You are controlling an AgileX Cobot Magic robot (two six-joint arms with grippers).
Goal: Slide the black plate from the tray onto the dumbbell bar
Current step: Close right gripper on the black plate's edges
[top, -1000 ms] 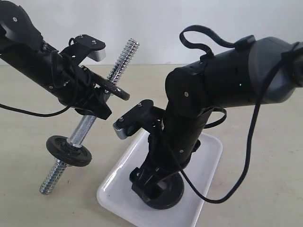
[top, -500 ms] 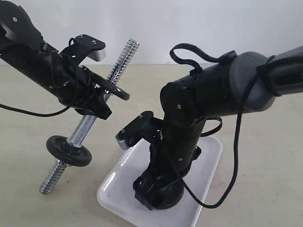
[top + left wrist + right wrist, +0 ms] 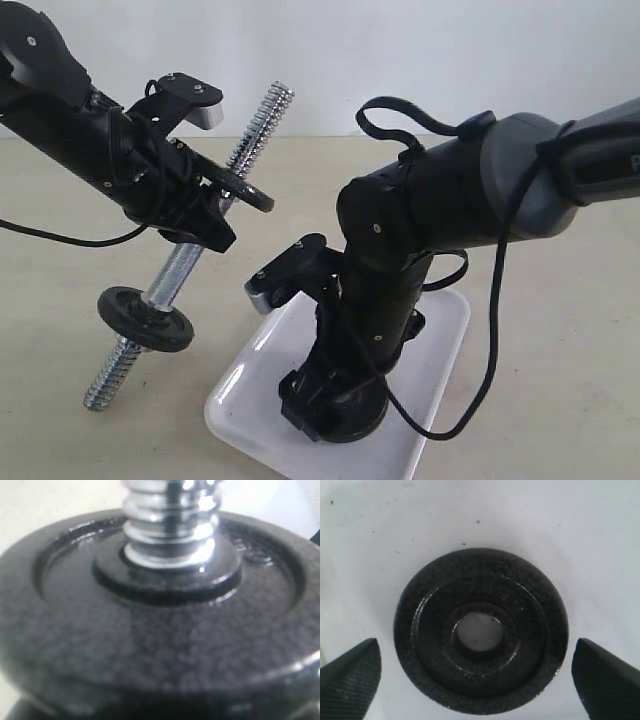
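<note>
Black iron, the black plate (image 3: pixel 480 692) lies flat on the white floor of the tray (image 3: pixel 445 315), at about 5 o'clock in the exterior view. The right gripper (image 3: pixel 477 647) stands straight over it. Its fingers (image 3: pixel 350 672) are spread wide, one at 9 o'clock and one at 3 o'clock of the disc, and neither touches it. White tray floor shows all round the plate. In the exterior view the right arm hides most of the plate, and its cable (image 3: pixel 490 370) loops out past the tray's 3 o'clock edge.

At 9 o'clock the dumbbell bar (image 3: pixel 178 270) slants from 1 o'clock down to 7 o'clock, and the left gripper (image 3: pixel 200 222) is clamped on its smooth middle. A second disc (image 3: pixel 148 318) sits low on the bar above the lower thread. A third disc (image 3: pixel 160 630) sits just above the gripper and fills the left wrist view. Beyond it the upper threaded end (image 3: pixel 262 120) stands free. A strip of bare table (image 3: pixel 240 300) separates the bar from the tray.
</note>
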